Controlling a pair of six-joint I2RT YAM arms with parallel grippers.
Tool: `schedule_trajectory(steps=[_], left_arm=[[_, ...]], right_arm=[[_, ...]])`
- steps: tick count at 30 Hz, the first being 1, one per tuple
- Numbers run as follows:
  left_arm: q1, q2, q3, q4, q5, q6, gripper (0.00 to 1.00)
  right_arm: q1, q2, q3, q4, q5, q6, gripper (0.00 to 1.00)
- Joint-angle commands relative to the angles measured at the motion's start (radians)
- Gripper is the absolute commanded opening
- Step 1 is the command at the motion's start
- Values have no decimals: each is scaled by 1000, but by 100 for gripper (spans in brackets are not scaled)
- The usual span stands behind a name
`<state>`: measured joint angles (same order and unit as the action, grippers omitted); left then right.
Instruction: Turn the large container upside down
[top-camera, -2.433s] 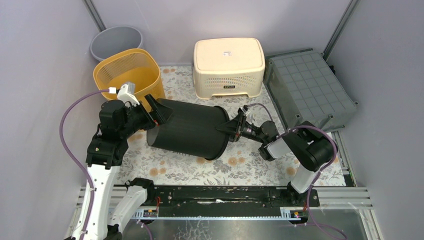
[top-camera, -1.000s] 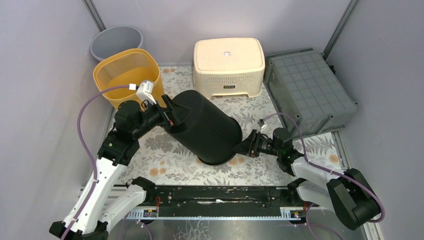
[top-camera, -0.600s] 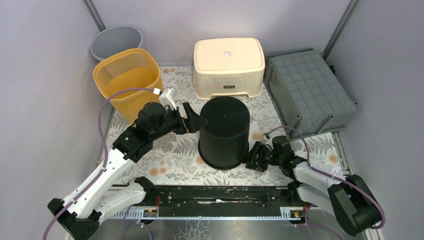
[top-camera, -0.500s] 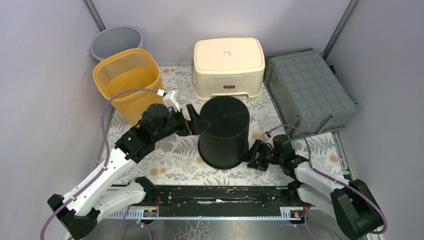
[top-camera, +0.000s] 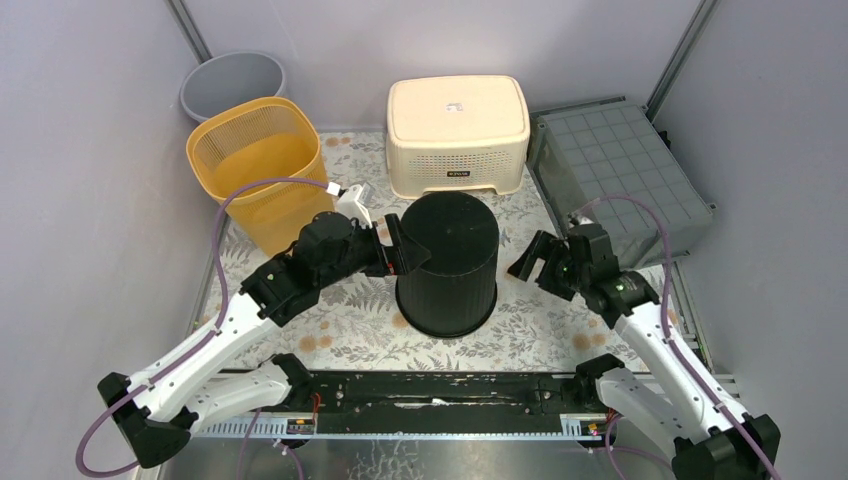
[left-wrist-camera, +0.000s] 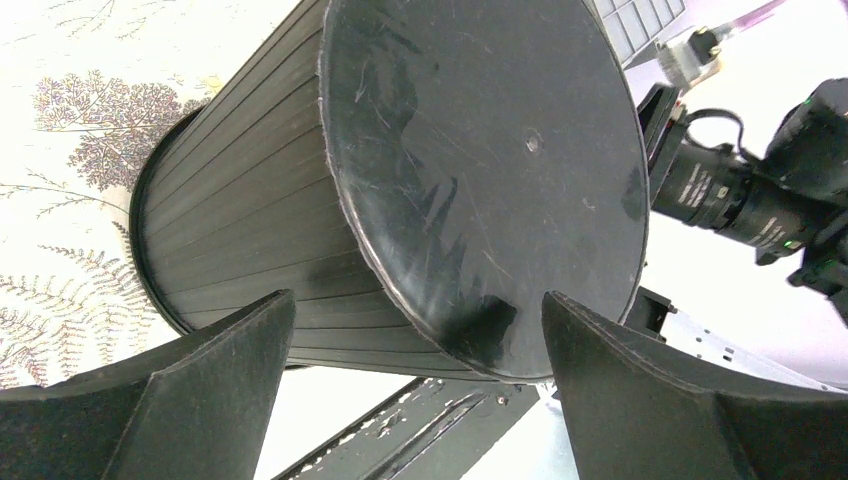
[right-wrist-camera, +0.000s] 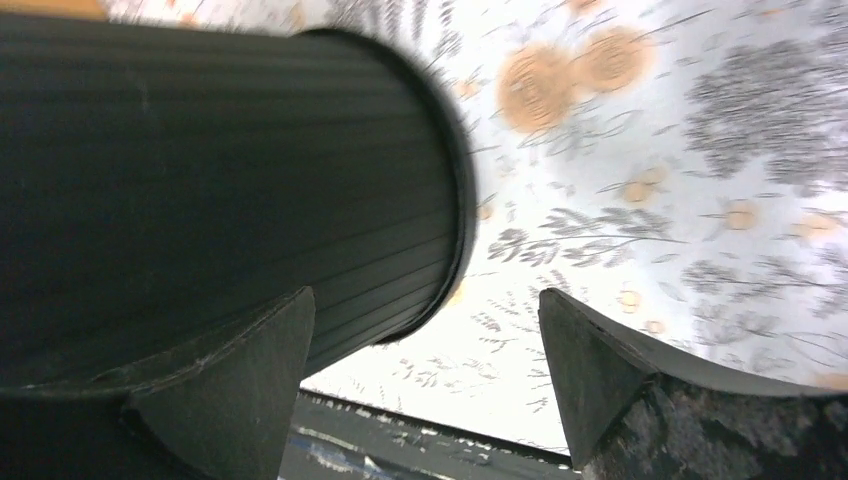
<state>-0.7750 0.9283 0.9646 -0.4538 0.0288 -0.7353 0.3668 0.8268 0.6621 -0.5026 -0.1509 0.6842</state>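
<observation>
The large container (top-camera: 449, 262) is a black ribbed bin standing upside down on the floral mat, flat base up. Its base fills the left wrist view (left-wrist-camera: 480, 170), and its ribbed side shows in the right wrist view (right-wrist-camera: 220, 190). My left gripper (top-camera: 408, 252) is open just left of the bin's top, jaws either side of the base rim with a gap. Lifted off to the bin's right, my right gripper (top-camera: 537, 263) is open and holds nothing.
A yellow mesh basket (top-camera: 256, 170) and a grey bin (top-camera: 232, 84) stand at the back left. A cream upturned crate (top-camera: 457, 135) sits behind the black bin, a grey crate (top-camera: 617, 185) at the right. The black rail (top-camera: 440, 390) runs along the near edge.
The bin has gone from tilted to standing upside down. My right gripper let go of its rim, opened, and rose away to the right. My left gripper stayed open, following to the bin's left.
</observation>
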Motion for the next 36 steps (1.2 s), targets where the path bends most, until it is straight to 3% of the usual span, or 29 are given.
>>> schedule_trajectory(steps=[1,6,15,18,26,36], left_arm=[[-13,-1,35,19,-33,-3,100],[-22,0,57,-1,-40,4,100],[-22,-3,71,-19,-43,15,100],[-22,-6,71,-22,-45,17,100],[-21,-3,74,-25,-50,19,100],[-21,-3,74,-28,-59,16,100]], right_arm=[[-73,25,120,-198,203,-28,88],[-235,62,207,-242,281,-41,84],[-580,128,214,-155,142,-57,81],[-606,156,224,-122,140,-46,78],[-609,230,260,-24,155,-37,52],[-609,336,249,113,18,-15,42]])
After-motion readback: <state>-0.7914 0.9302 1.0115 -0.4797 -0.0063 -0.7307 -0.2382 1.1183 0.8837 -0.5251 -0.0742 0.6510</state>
